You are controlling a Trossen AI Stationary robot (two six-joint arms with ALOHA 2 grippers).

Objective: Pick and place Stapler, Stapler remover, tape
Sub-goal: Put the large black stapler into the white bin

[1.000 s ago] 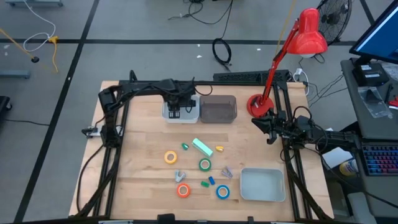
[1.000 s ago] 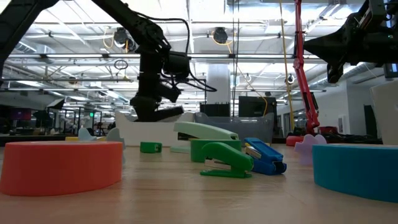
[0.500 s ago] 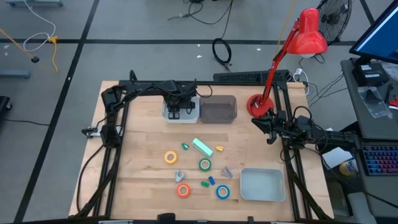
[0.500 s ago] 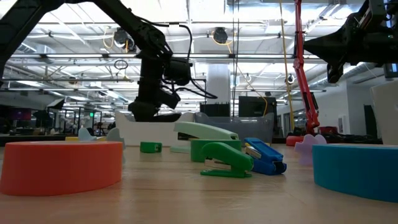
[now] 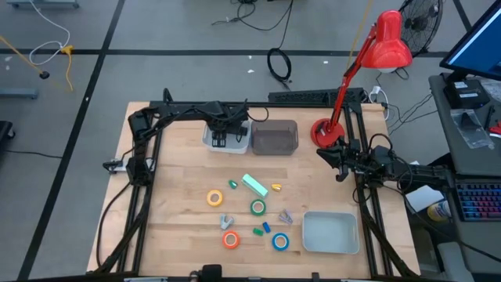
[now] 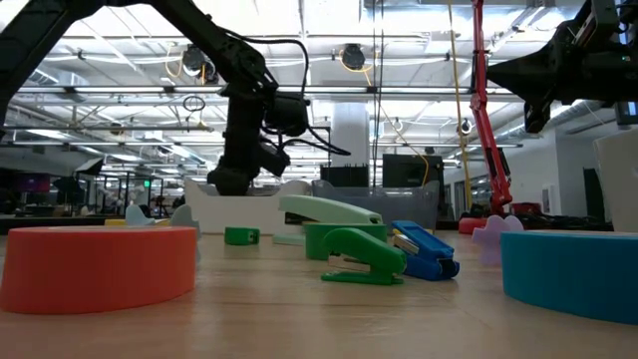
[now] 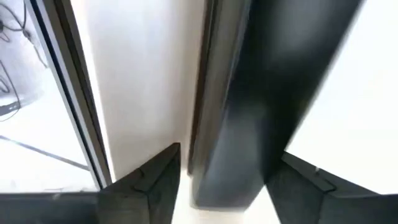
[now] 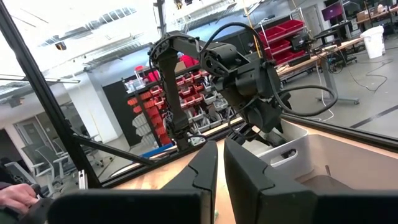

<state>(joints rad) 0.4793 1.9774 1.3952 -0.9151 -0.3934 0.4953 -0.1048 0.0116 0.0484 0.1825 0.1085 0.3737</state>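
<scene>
**Left tool over the white bin**

Lying mid-worktop, the pale green stapler (image 5: 254, 184) has four tape rings around it. Left tool (image 5: 220, 141) hangs in the white plastic bin (image 5: 240, 142), fingers apart; right tool (image 5: 341, 163) waits nearly closed beside the red lamp base (image 5: 322, 131).

pale butcher-block wood table (image 5: 176, 211) with a satiny grain, matt black arms, smooth plastic-looking white bin (image 5: 243, 139) under the left gripper (image 5: 220, 139), glossy red lamp (image 5: 389, 41), slightly shiny tape rolls (image 5: 257, 207)
</scene>
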